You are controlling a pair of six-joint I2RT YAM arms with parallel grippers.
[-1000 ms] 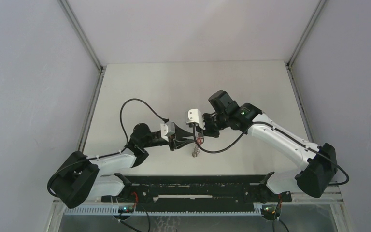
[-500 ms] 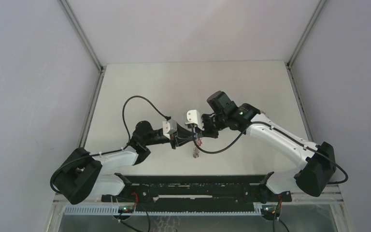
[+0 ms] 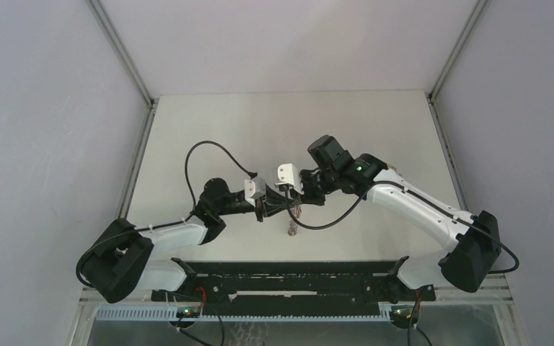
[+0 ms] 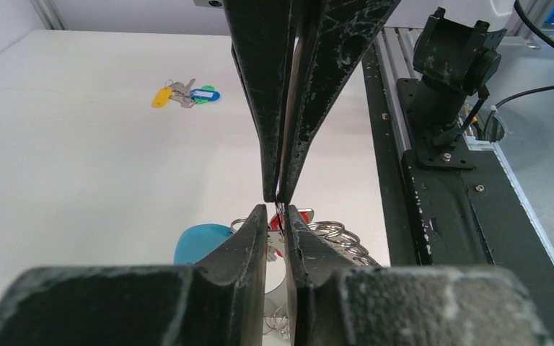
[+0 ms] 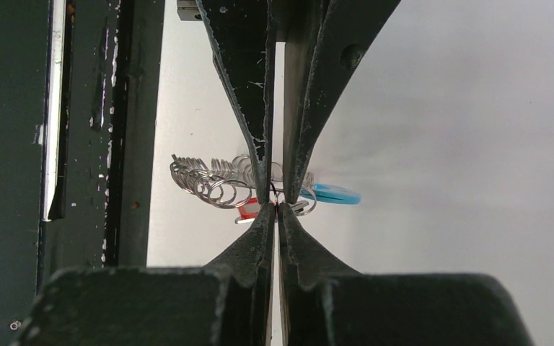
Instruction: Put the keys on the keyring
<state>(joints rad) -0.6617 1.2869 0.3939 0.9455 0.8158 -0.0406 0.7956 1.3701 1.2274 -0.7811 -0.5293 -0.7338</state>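
My left gripper (image 3: pixel 283 206) and right gripper (image 3: pixel 293 204) meet tip to tip above the table's near middle. In the left wrist view, my left gripper (image 4: pixel 278 210) is closing around one thin dark wire ring that the right gripper pinches. The keyring (image 4: pixel 335 234) hangs from it as a bunch of silver links with a blue plastic piece (image 4: pixel 200 243) and the red key (image 4: pixel 292 218). The right wrist view shows the same links (image 5: pixel 209 180), red key (image 5: pixel 251 210) and blue piece (image 5: pixel 332 194) by my right gripper (image 5: pixel 278 209). The yellow key (image 4: pixel 161 96) and blue-teal key (image 4: pixel 205 94) lie together on the table.
A black rail (image 3: pixel 288 277) runs along the table's near edge, close below the hanging chain (image 3: pixel 292 229). An arm's black base mount (image 4: pixel 451 65) stands on that rail. A black cable (image 3: pixel 202 155) loops above my left arm. Grey walls enclose the white table.
My left gripper has moved a little right and away, closing in on the right gripper. The right gripper has shifted slightly left. The hanging chain moved with them.
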